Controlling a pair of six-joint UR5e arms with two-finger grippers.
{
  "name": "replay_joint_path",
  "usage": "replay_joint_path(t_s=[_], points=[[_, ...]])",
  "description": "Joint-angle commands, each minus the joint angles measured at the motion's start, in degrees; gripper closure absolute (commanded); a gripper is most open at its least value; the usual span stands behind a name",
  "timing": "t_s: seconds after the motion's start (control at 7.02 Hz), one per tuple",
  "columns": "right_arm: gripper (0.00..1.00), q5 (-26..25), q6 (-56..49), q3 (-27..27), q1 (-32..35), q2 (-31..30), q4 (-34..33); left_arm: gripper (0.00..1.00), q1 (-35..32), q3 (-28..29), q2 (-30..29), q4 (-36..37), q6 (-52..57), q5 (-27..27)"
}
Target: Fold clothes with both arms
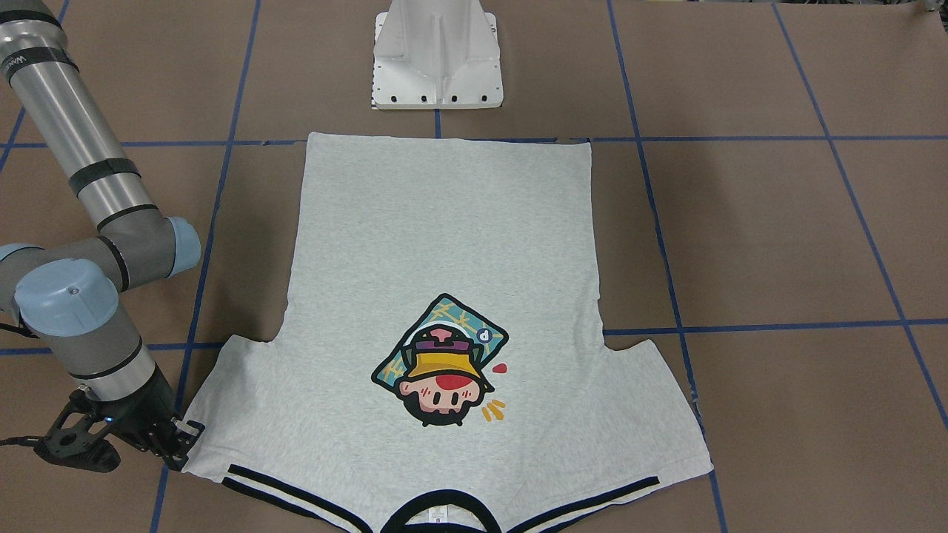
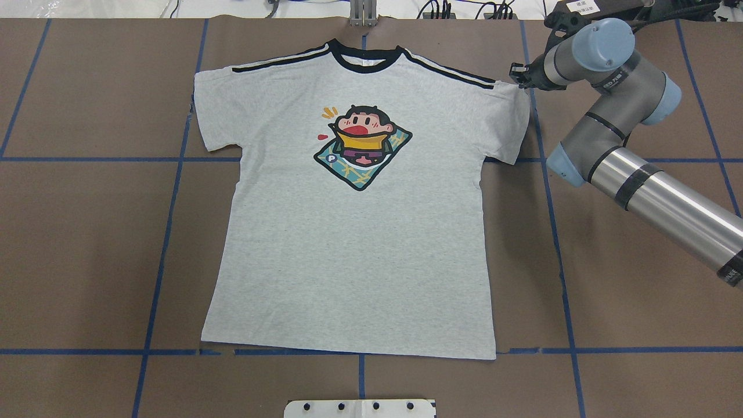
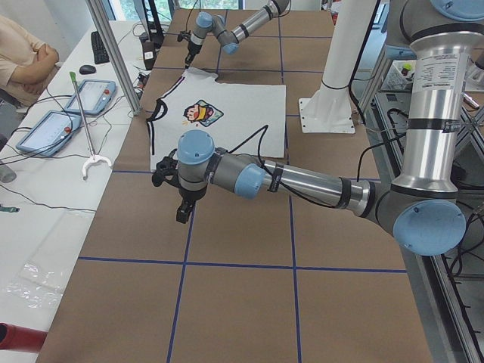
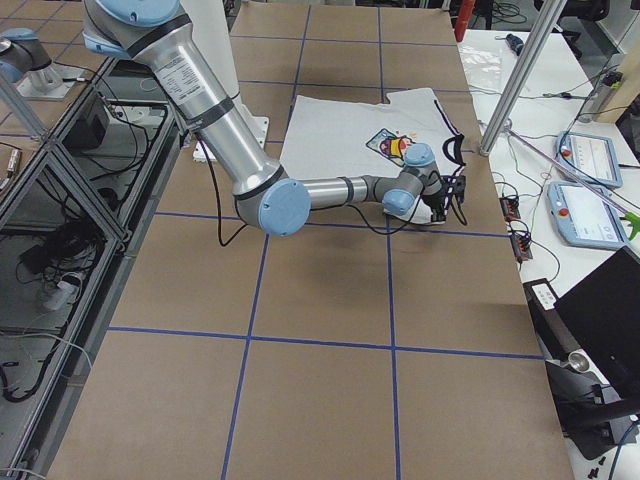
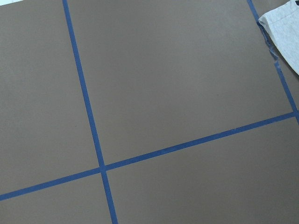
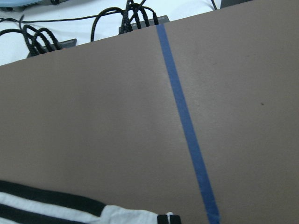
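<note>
The light heather-grey, finely flecked knit T-shirt point(image 2: 360, 249) lies flat and face up on the matte brown table point(image 2: 87, 244). In the overhead view its black collar point(image 2: 364, 61) points to 12 o'clock and its straight hem to 6 o'clock; both short sleeves are spread out. Paired black shoulder stripes point(image 2: 447, 71) run from the collar toward 10 and 2 o'clock. A multicolour cartoon print point(image 2: 361, 145), a round-headed figure in a yellow top on a teal diamond, sits on the chest on the 12 o'clock side of centre. Blue tape lines point(image 2: 69, 351) divide the table into rectangles; a white metal pedestal base point(image 2: 360, 408) stands near the hem at 6 o'clock.

The silver-grey tubular right arm point(image 2: 656, 191), with rounded light-blue joint caps, enters from 4 o'clock. Its black right gripper point(image 2: 515, 74) is at the stripe end, at the T-shirt's 2 o'clock corner; its fingers are shut, pinching the fabric. The right wrist view shows the striped edge at 7 o'clock, bare table, and looped black cables point(image 6: 135, 18) at 12 o'clock.

The left arm point(image 3: 318, 185) reaches over bare table, apart from the T-shirt. The left gripper point(image 3: 181, 206) points down above a tape line; its opening cannot be told. The left wrist view shows one grey fabric corner at 2 o'clock.
</note>
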Motion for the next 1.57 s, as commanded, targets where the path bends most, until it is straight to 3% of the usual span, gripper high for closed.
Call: replay_joint_path(t_s=[0.0, 0.14, 0.57, 1.14, 1.28, 1.42], points=[[1.0, 0.82, 4.75, 2.05, -1.73, 3.7, -2.02, 0.0, 0.0, -0.58, 0.04, -0.02, -0.1, -0.03], [1.0, 0.21, 6.87, 1.61, -3.66, 8.08, -7.26, 0.0, 0.0, -1.02, 0.12, 0.07, -0.1, -0.03], [1.0, -3.29, 8.12, -9.43, -4.82, 16.89, -8.54, 0.0, 0.0, -1.64, 0.39, 0.25, -0.1, -0.82], [1.0, -7.68, 8.12, -10.26, -7.45, 18.23, -8.54, 0.0, 0.0, -1.99, 0.39, 0.25, -0.19, -1.44], [0.84, -7.96, 8.03, -10.52, -7.46, 18.15, -8.54, 0.0, 0.0, -1.9, 0.3, 0.07, -0.19, -1.44], [0.01, -9.27, 7.95, -10.87, -7.46, 17.97, -8.63, 0.0, 0.61, -1.29, -0.4, -0.02, -0.19, -1.44]])
